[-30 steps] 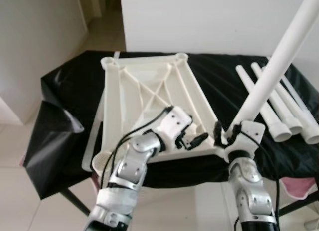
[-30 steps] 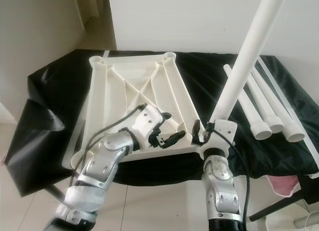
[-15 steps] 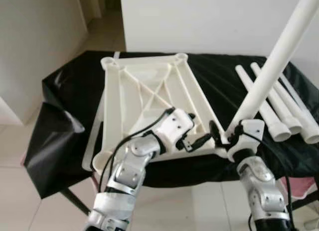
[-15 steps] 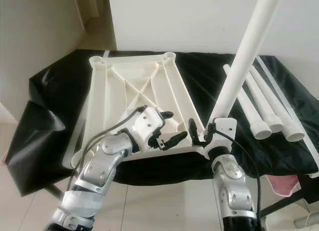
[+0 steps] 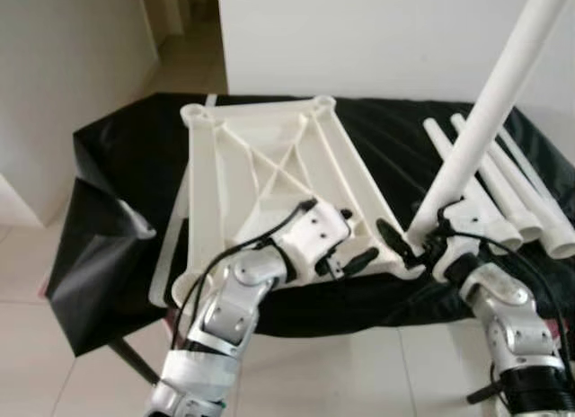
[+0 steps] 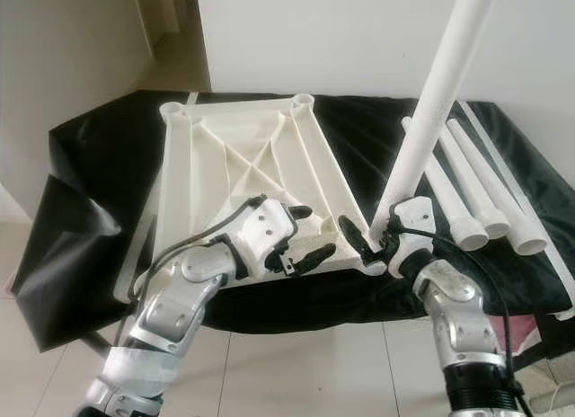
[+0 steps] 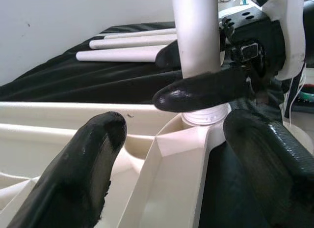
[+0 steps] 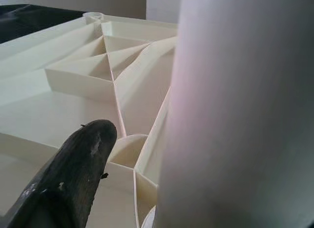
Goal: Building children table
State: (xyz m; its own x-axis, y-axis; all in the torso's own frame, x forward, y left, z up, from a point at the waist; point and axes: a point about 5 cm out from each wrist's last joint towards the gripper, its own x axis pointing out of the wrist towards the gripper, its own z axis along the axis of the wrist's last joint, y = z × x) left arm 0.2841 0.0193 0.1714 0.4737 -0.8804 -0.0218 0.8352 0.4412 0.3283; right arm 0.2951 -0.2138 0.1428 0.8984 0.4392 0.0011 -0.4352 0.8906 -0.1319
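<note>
Right claw (image 6: pixel 382 242) is open around the long white plastic leg tube (image 6: pixel 429 111), seated at the upturned cream ribbed tabletop's (image 6: pixel 243 179) corner socket. Left claw (image 6: pixel 301 237), open, steadies the tabletop. Recommend keeping tube aligned while pressing.

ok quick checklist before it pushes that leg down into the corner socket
1. Right gripper shut on the leg: not ok, it is open.
2. Leg foot at the near right corner socket of the tabletop: ok.
3. Leg about upright: ok.
4. Leg fully seated: cannot tell.
5. Left gripper open beside the socket, steadying the tabletop: cannot tell if it touches.
6. Spare legs lie apart on the black cloth: ok.
</note>
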